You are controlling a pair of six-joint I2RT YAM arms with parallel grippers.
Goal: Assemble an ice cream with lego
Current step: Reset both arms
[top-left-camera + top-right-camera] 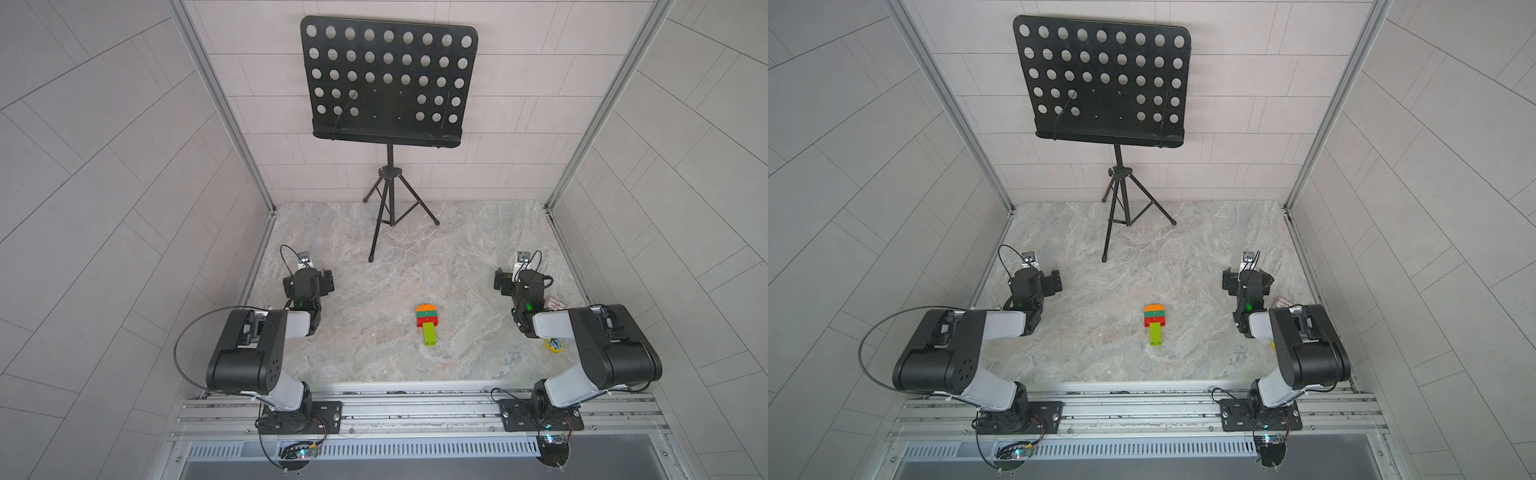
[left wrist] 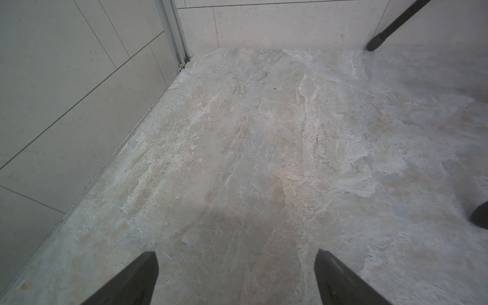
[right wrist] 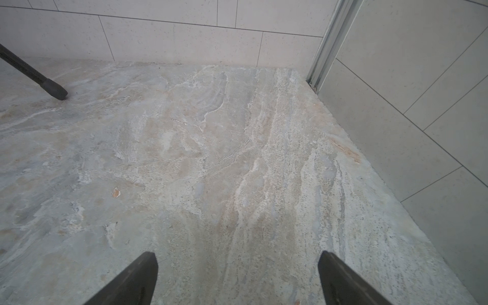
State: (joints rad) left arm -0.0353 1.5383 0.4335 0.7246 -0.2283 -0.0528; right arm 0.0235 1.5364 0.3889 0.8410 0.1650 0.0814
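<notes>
The plastic brick ice cream (image 1: 428, 324), with lime-green stem, red and green layers and orange cap, lies flat in the middle of the stone table (image 1: 374, 249). It is probably light and hard but could snap, so hold the wide part. The left gripper (image 2: 235, 252) and right gripper (image 3: 237, 253) are wide open and empty.

The premises are presenting as a robotics lab cell: pale panel walls (image 1: 104, 187) are enclosing a marble-patterned tabletop (image 1: 415, 249), and a left arm (image 1: 245, 353) and a right arm (image 1: 611, 349) are sitting bolted to an aluminium rail (image 1: 415, 409) along its front.

Finished ice cream (image 1: 1155, 324) flat on table (image 1: 1100, 286)
</notes>
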